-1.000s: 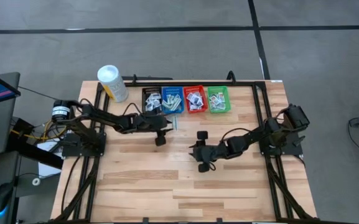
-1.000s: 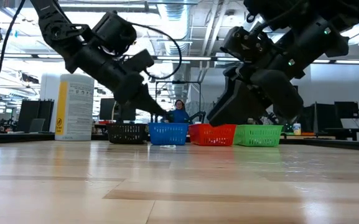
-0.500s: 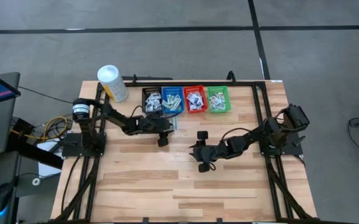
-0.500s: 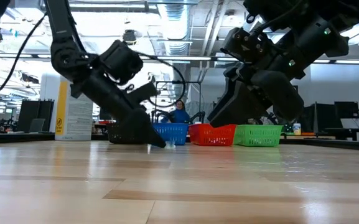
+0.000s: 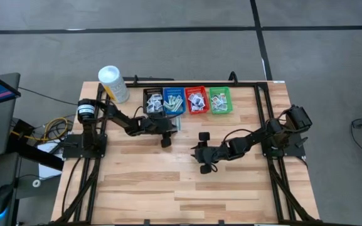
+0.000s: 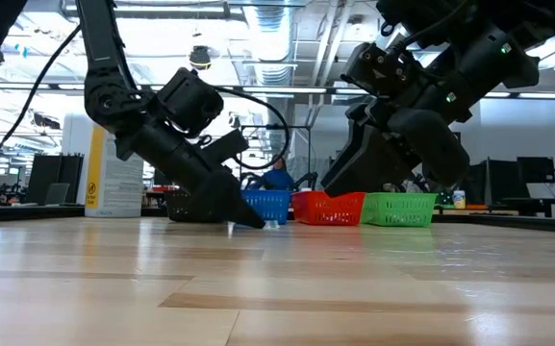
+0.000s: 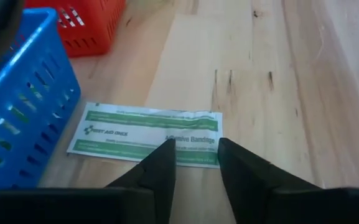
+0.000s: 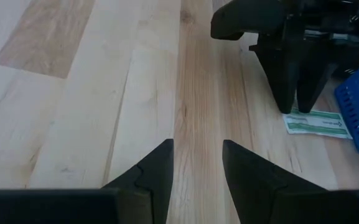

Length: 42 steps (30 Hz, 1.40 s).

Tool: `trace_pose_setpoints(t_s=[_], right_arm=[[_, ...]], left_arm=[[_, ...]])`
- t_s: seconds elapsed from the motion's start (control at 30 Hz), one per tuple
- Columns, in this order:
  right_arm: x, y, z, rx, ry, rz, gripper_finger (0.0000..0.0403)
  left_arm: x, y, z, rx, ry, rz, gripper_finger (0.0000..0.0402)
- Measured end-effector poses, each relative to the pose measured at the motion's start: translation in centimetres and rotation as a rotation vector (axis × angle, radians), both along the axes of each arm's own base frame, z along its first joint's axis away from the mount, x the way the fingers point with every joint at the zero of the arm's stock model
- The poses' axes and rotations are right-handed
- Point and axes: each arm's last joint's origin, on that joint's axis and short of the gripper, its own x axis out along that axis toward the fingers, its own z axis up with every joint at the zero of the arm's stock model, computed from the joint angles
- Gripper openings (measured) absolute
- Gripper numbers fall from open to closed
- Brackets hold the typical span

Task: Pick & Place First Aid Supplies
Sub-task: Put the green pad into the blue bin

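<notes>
We see the left gripper (image 7: 195, 163) lowered to the pale wooden table (image 5: 168, 182), its two dark fingers (image 7: 160, 165) parted with a narrow gap between them. Directly under those fingertips lies a narrow pale-green and white adhesive bandage strip (image 7: 148, 134), flat on the wood; the tips stand over its near long edge towards one end, and we cannot tell whether they touch it. Nothing is clamped between the fingers. The strip's other end lies just beside the blue mesh plastic basket (image 7: 17, 118), which sits to one side of the gripper, with the red mesh basket (image 7: 83, 25) farther beyond it.

From the right wrist view we see the same strip (image 8: 319, 122) at the foot of the left gripper (image 8: 297, 102), reaching from the fingertips towards the blue basket.

From above, the left gripper (image 5: 165, 139) is just in front of the row of four baskets, black (image 5: 152, 100), blue (image 5: 174, 100), red (image 5: 196, 100) and green (image 5: 219, 100), each holding small white packets.

The right gripper (image 5: 204, 152) hangs above mid-table, well apart from the strip, its fingers (image 8: 157, 165) parted and holding nothing.
</notes>
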Motion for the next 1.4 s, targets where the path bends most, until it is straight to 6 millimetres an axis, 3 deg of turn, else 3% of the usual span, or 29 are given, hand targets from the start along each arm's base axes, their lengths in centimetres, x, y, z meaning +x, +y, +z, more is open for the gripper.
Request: trace_pose_setpoints(t_s=[0.37, 0.87, 0.97, 1.4], right_arm=[[0.0, 0.0, 0.0, 0.001, 0.0, 0.0, 0.0131], [0.0, 0.1, 0.0, 0.002, 0.0, 0.003, 0.0131], [0.0, 0.1, 0.0, 0.002, -0.001, 0.003, 0.0131], [0.0, 0.1, 0.0, 0.002, 0.0, 0.003, 0.0131]], left_arm=[[-0.1, -0.3, -0.3, -0.146, 0.001, 0.029, 0.0011], [0.1, -5.1, 0.5, -0.13, -0.01, -0.059, 0.0004], [-0.1, -5.8, 1.6, -0.119, -0.024, -0.069, 0.0005], [-0.9, -7.2, 10.2, -0.017, -0.33, -0.167, 0.0004]])
